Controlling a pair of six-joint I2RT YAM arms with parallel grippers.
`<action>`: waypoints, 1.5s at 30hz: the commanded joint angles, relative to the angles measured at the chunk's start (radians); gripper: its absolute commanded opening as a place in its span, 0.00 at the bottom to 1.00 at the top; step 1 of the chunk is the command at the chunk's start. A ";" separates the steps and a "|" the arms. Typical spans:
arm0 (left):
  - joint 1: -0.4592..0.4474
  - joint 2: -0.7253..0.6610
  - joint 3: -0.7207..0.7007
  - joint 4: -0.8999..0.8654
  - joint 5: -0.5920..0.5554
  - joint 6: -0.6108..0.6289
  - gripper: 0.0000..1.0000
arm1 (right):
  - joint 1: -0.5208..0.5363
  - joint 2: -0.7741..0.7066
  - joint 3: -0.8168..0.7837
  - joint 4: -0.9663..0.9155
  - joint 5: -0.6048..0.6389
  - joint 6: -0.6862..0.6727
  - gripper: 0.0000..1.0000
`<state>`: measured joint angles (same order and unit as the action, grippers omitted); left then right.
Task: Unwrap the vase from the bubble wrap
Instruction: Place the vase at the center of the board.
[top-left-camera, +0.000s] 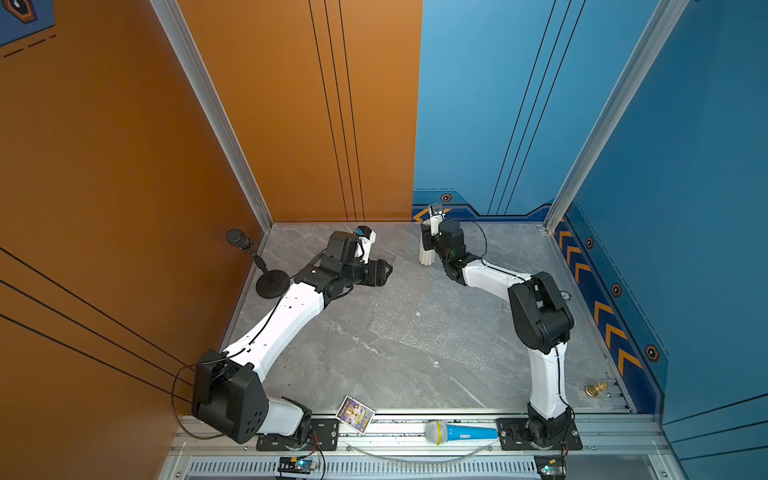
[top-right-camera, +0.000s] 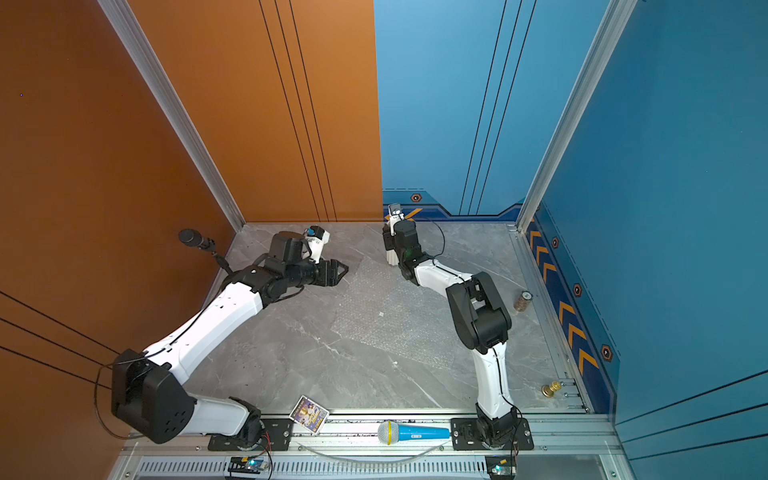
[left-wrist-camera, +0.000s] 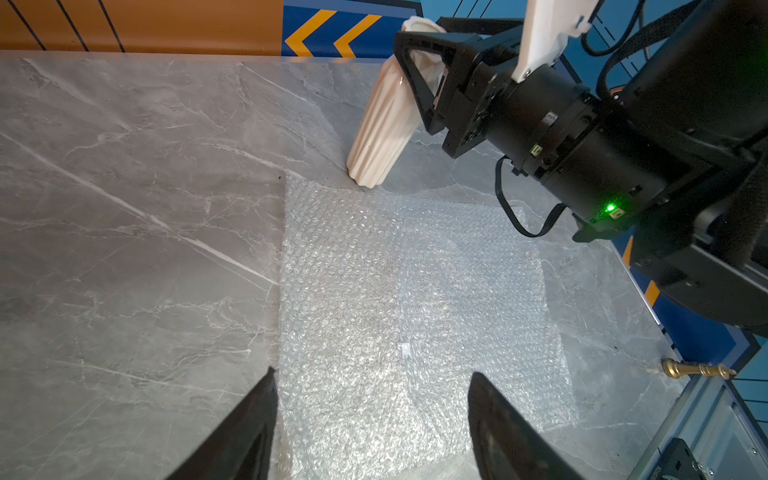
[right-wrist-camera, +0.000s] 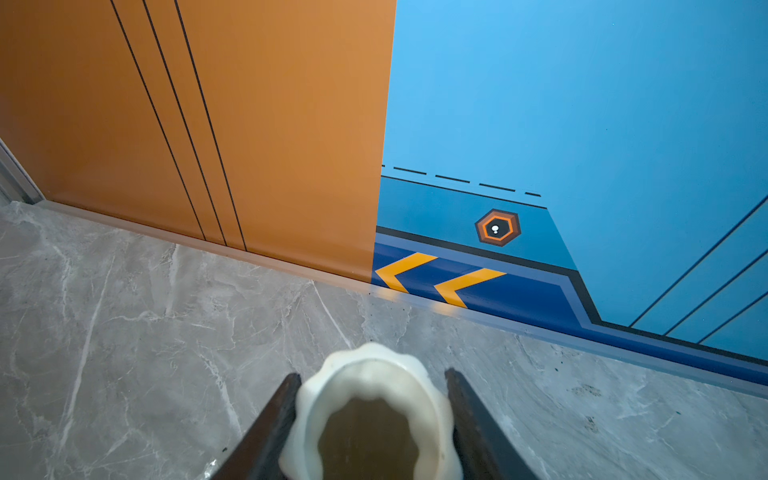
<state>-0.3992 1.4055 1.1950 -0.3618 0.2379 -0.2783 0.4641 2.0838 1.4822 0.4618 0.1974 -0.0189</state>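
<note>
Gripping the vase (left-wrist-camera: 382, 129) by its neck, the right gripper (left-wrist-camera: 419, 62) is clamping it, bare of any wrap.
The vase's base is sitting at the far edge of the bubble wrap (left-wrist-camera: 407, 299), which is lying flat on the table (left-wrist-camera: 124, 208); the left gripper (left-wrist-camera: 372, 372) is hovering over the sheet, jaws apart, holding nothing.

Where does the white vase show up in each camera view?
Top view: vase far centre.
Top view: same spot.
Left wrist: past the bubble wrap, in the right hand.
Right wrist: mouth between the fingers.
Shared: yellow chevrons behind it.
</note>
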 joint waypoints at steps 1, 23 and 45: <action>0.010 -0.003 -0.005 0.002 -0.012 -0.001 0.73 | -0.007 -0.017 0.043 0.035 -0.019 0.005 0.00; 0.013 -0.017 -0.021 0.003 -0.014 0.001 0.73 | -0.011 0.003 0.023 0.046 -0.025 0.004 0.31; 0.013 -0.041 -0.040 0.010 -0.013 -0.004 0.73 | -0.008 -0.073 -0.059 0.064 -0.059 -0.015 0.53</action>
<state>-0.3992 1.3914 1.1721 -0.3580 0.2340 -0.2787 0.4576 2.0678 1.4361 0.4942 0.1596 -0.0299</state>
